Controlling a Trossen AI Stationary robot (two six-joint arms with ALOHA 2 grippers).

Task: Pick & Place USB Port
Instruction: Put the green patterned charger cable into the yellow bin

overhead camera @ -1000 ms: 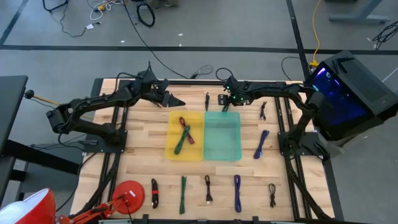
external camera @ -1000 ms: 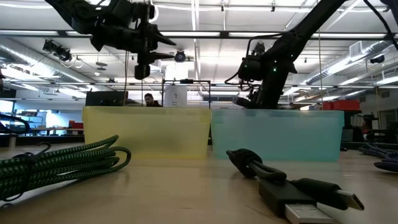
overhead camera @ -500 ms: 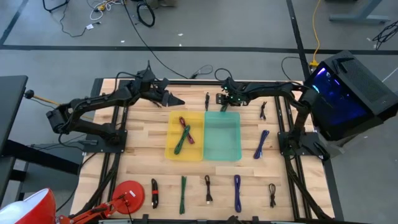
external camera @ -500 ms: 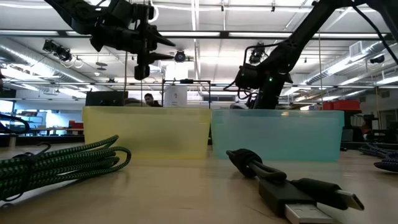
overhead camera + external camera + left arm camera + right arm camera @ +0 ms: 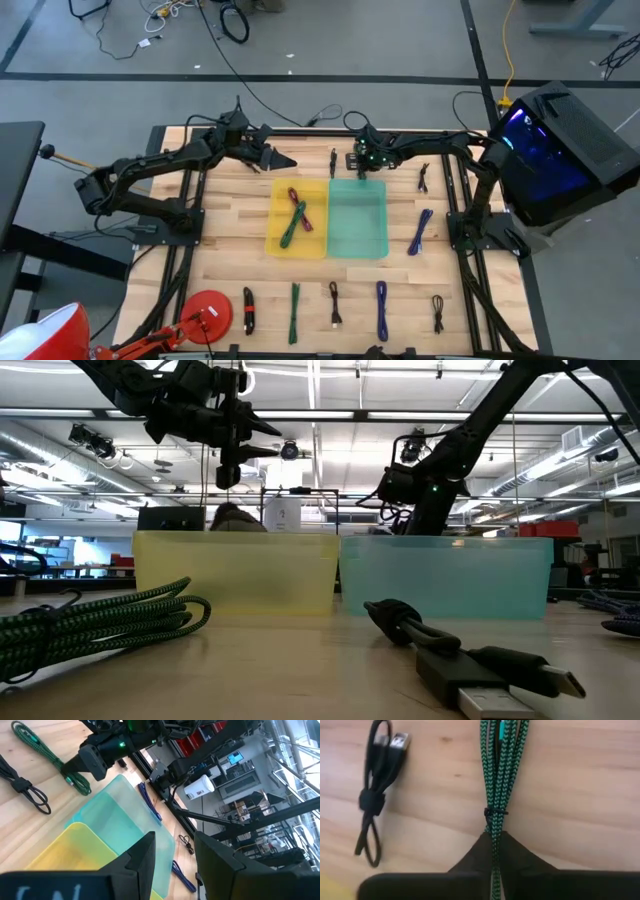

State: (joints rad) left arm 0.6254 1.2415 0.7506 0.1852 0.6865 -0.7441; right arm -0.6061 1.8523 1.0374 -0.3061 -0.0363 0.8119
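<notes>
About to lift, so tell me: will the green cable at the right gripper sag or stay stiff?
Probably floppy: the green cable is thin braided strands. A tie at its middle should keep the bundle together. The right gripper pinches near that tie, so both ends may droop.

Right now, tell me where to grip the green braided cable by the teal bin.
Grip the green braided cable mid-bundle, near its tie, from above, jaws across its width. The strands run parallel and flat on the table; the right gripper already straddles them there.

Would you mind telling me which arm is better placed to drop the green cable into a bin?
The right. Its pincer is shut on the green cable beside the teal bin. The left pincer hangs open and empty near the yellow bin.
</notes>
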